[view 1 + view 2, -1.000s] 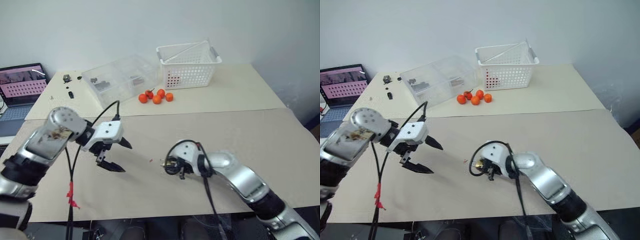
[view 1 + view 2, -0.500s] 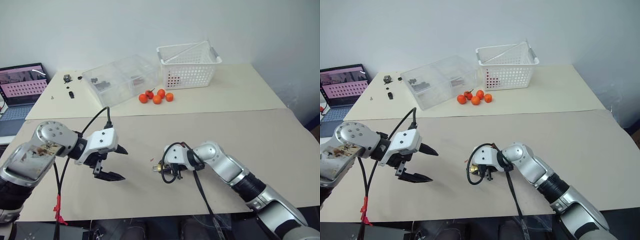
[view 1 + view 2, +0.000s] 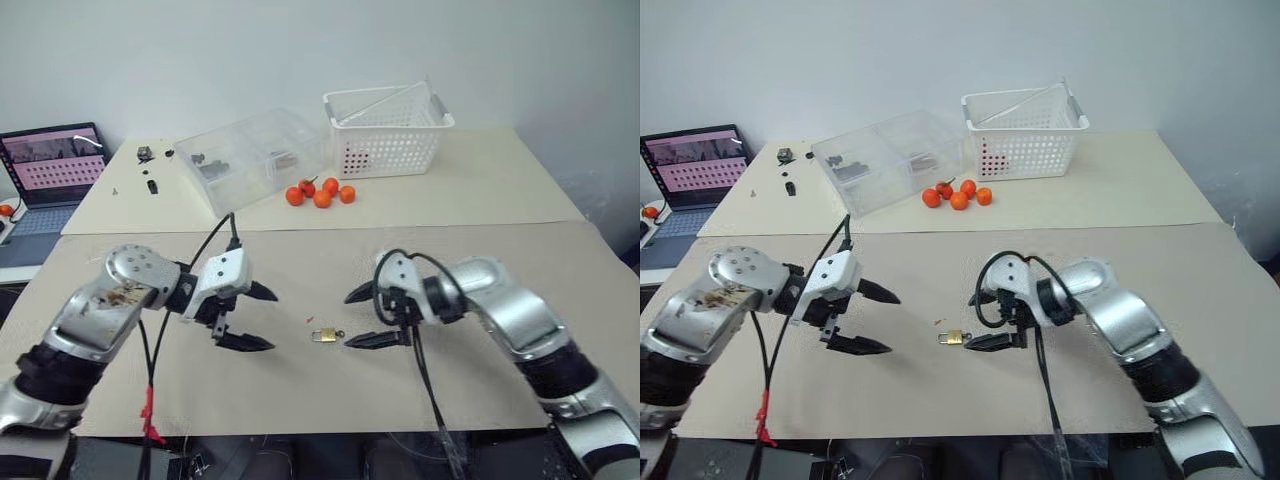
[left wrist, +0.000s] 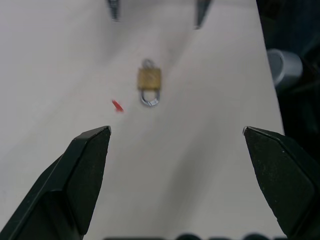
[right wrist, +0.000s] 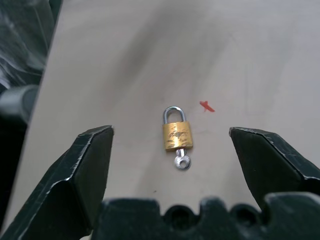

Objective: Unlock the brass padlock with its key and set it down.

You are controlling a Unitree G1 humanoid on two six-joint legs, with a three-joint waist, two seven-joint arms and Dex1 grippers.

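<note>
The brass padlock lies flat on the beige table covering, free of both grippers, right between them. The key sticks out of the lock body's bottom end, its round silver head resting on the surface. The shackle looks seated in the body; I can't tell whether it is unlocked. A tiny red scrap sits just beside the padlock. The left gripper hangs on one side, fingers spread wide, holding nothing. The right gripper faces it from the other side, fingers also wide apart, empty. Farther back sit orange fruits, a white basket, a clear plastic box and a laptop.
</note>
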